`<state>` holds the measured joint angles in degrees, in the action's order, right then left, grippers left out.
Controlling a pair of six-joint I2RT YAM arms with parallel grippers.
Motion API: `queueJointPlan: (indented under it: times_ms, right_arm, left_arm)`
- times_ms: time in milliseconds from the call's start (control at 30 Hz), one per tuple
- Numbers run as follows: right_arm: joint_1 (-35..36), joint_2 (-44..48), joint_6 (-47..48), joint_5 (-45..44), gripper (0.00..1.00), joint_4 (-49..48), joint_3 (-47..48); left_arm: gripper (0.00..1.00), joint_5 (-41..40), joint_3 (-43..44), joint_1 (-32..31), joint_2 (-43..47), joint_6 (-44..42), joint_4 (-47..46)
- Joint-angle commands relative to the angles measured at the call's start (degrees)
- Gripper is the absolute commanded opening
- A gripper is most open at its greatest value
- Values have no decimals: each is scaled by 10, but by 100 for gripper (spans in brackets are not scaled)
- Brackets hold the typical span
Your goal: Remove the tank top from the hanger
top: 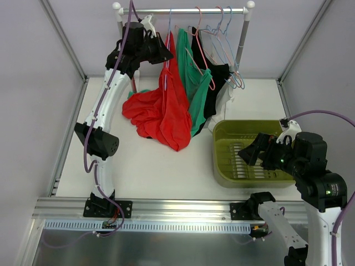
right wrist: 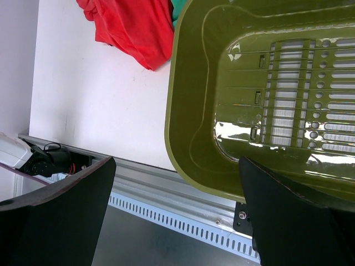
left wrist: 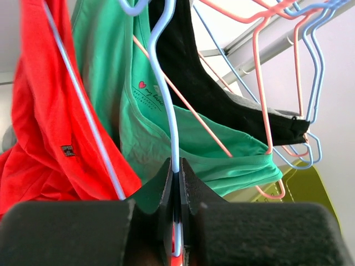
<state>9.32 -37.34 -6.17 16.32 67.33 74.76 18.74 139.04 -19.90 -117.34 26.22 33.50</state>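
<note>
The hanger (left wrist: 171,116) sits pinched inside the left claw (left wrist: 176,177).

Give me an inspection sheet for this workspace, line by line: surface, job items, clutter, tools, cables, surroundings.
Surface: white table, fabric pooled on its far side.
Job's things: red tank top on the pale-blue hanger, hung from the rail, lower part resting on the table.
Clutter: green top, black top, spare hangers, olive basket.
Tools: left tool shut on the hanger wire; right tool open above the basket.
Cables: purple cable along left arm, another at right arm.
Surroundings: white walls, metal frame.
</note>
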Motion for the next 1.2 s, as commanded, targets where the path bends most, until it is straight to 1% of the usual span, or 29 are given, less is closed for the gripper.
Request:
queueJointPlan:
  times_ms: [0,167,267,367,533,567,633,667,733,767,833,867,933,967,1000,1067,1167]
  right_arm:
    - [3,0,0,17,100,-9,1]
    - [3,-1,2,21,99,-10,-1]
    - [3,-1,3,20,99,-11,-1]
    - [3,-2,3,21,100,-11,0]
    - [3,1,5,26,99,-14,4]
    - [3,2,6,26,100,-14,4]
    - [3,5,12,27,100,-16,2]
    - [3,5,13,28,99,-16,3]
    - [3,3,22,36,100,-19,3]
    - [3,3,24,42,100,-20,6]
    - [3,2,32,64,100,-31,8]
    - [3,2,38,78,99,-36,9]
    - [4,3,46,122,100,-56,14]
    - [7,4,51,139,99,-67,14]
    - [9,5,53,164,99,-86,15]
    - [15,-4,54,183,100,-100,21]
    - [26,-27,53,210,99,-133,37]
  left_arm:
    - [0,-18,13,-4,39,2,-34]
    - [0,-41,-3,-4,82,-2,-34]
    - [0,-47,-24,-4,126,1,-34]
    - [0,-42,-41,-4,151,5,-35]
    - [0,-33,-137,-4,235,11,-35]
    - [0,-33,-173,-4,251,13,-35]
    - [0,-21,-205,-4,299,14,-34]
    - [0,-13,-239,-4,335,14,-34]
    - [0,0,-272,-4,372,15,-34]
    - [0,15,-305,-4,411,13,-34]
    - [0,32,-335,-4,452,2,-34]
    - [0,46,-364,-4,496,-2,-33]
    - [0,60,-391,-4,540,-13,-33]
    - [0,74,-415,-4,585,-15,-31]
    - [0,80,-425,-4,608,-20,-30]
    - [0,96,-443,-4,662,-19,-28]
    - [0,125,-439,-4,712,-12,-19]
